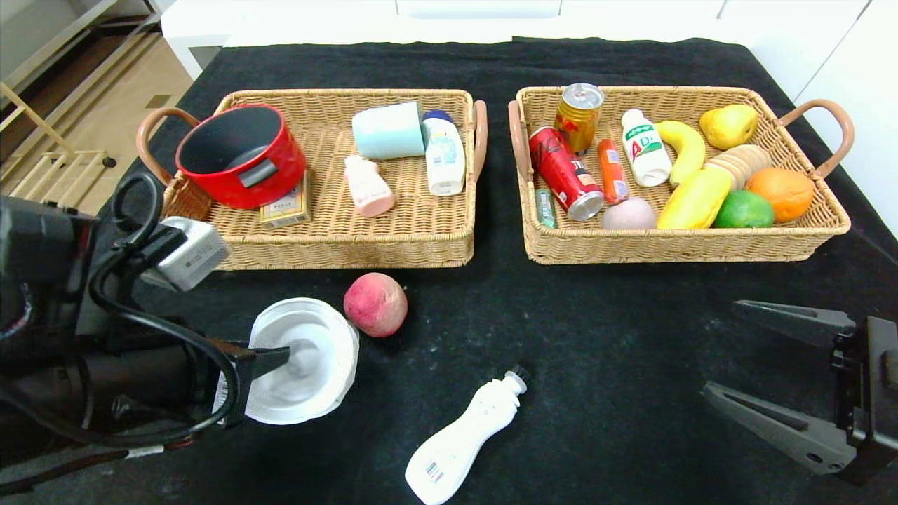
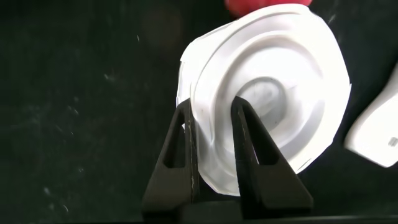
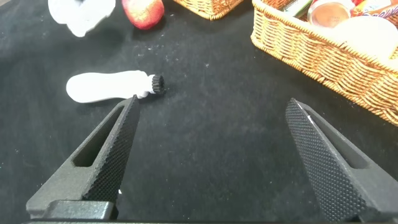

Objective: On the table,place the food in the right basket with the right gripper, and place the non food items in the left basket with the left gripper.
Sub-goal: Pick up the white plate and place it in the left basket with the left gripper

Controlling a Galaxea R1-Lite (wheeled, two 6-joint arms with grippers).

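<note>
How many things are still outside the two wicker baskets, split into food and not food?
Food: 1, the pink-red round peach.
Not food: 2, the white round coiled disc pinched in the left gripper, and the white waisted plastic bottle.
Total: 3.

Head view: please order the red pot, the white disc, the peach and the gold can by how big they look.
1. red pot
2. white disc, looks close to the pot; it lies nearer the camera, so unsure
3. peach
4. gold can
</note>
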